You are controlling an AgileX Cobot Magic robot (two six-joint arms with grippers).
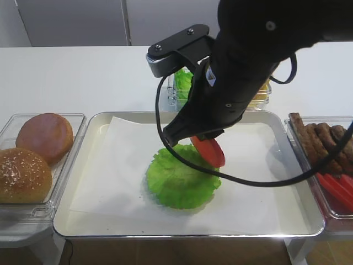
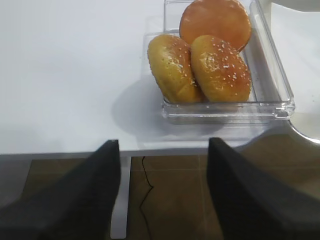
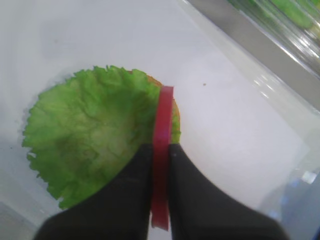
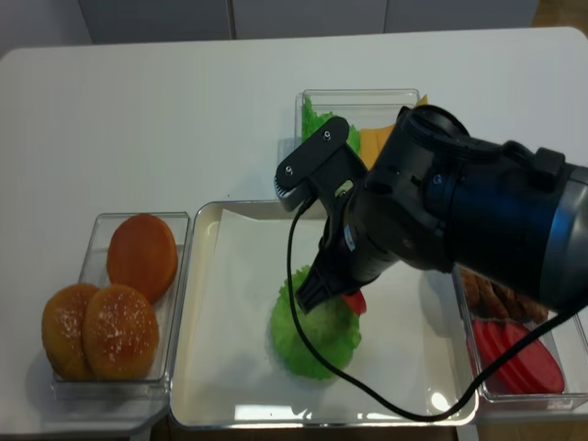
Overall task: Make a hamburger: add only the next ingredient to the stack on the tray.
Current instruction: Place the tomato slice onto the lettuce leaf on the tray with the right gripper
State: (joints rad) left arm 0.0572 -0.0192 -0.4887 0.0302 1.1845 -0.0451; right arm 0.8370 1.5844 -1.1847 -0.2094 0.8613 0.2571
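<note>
While the right gripper (image 3: 161,150) hangs over the lettuce (image 3: 95,135), its jaws clamp the tomato slice (image 3: 162,125) edge-on.

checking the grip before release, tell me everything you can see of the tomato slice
The tomato slice is a thin, flat, round red disc, smooth and plastic-looking. It stands on edge, tilted, pinched between the right gripper's dark fingers, above the right edge of the ruffled lettuce round. Whether its lower rim touches the lettuce cannot be told.
</note>
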